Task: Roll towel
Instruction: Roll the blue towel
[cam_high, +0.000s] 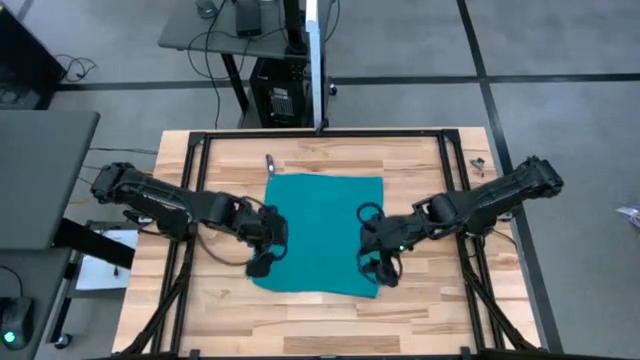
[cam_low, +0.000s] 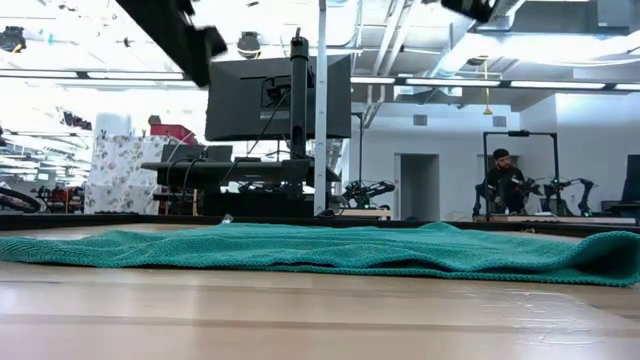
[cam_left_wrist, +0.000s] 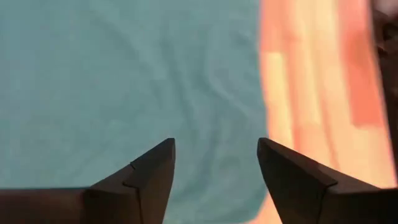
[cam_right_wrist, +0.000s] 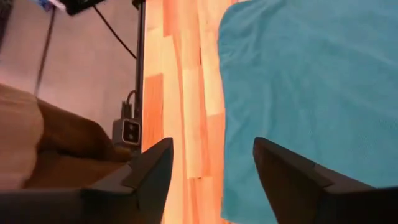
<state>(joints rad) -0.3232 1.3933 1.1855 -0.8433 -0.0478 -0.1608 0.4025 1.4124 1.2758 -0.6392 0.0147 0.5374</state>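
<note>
The towel (cam_high: 325, 232) is lying spread out flat in the middle of the wooden bench (cam_high: 420, 320), not rolled at all. It's plain teal, roughly square, with a soft knit-looking texture. It's sitting a bit rumpled, with gentle wrinkles showing across the surface, and its near edge is puffing up slightly along the right side.

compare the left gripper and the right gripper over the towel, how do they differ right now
The left gripper hangs over the left edge of the towel, the right gripper over its right edge. The left arm reaches in from the table's left side, the right arm from the right. In the wrist views, the left gripper looks mostly onto cloth, the right gripper onto cloth and bare table. Shared: both stand open, holding nothing, near the towel's front corners.
</note>
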